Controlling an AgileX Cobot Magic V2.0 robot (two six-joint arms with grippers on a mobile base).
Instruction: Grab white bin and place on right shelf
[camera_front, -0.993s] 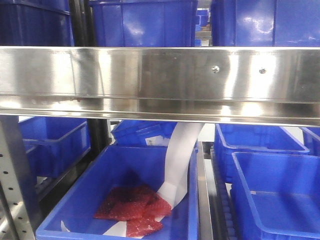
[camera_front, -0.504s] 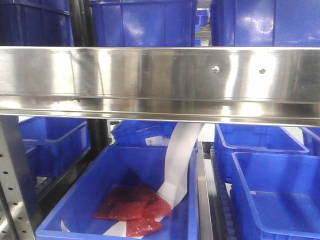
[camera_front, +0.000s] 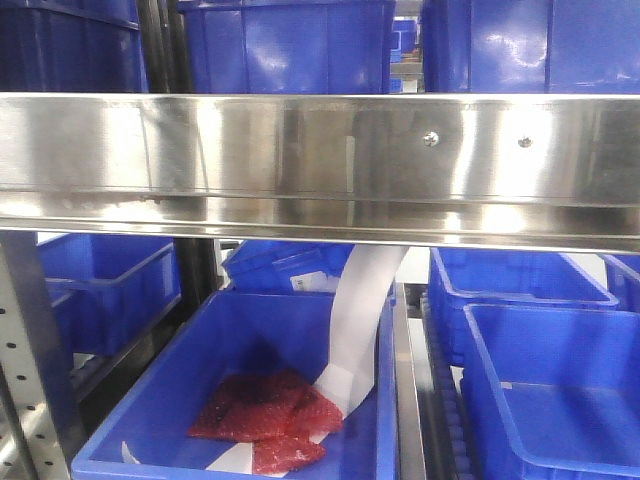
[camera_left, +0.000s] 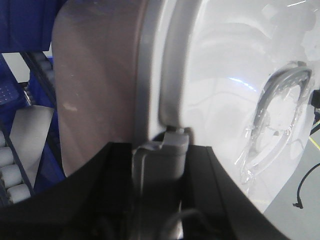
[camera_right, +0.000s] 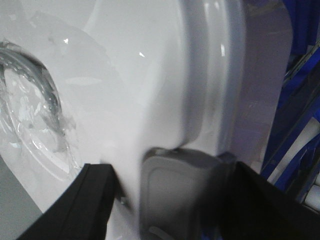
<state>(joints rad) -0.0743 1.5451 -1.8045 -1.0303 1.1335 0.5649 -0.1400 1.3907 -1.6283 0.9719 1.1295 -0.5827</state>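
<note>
Clamps on opposite ends: left end effector (camera_left: 159, 165) and right end effector (camera_right: 177, 192) each seemingly pinched the rim of the white bin (camera_left: 225, 75), held lengthwise between them; the right shelf (camera_front: 320, 150) lay straight ahead.

Right gripper (camera_right: 181, 197) jaws seemingly clamp the white bin (camera_right: 150, 75) rim; blue bins (camera_right: 302, 115) beside.

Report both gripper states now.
Left gripper: shut on the rim of the large pale white lidded plastic bin.
Right gripper: shut on that bin too.
</note>
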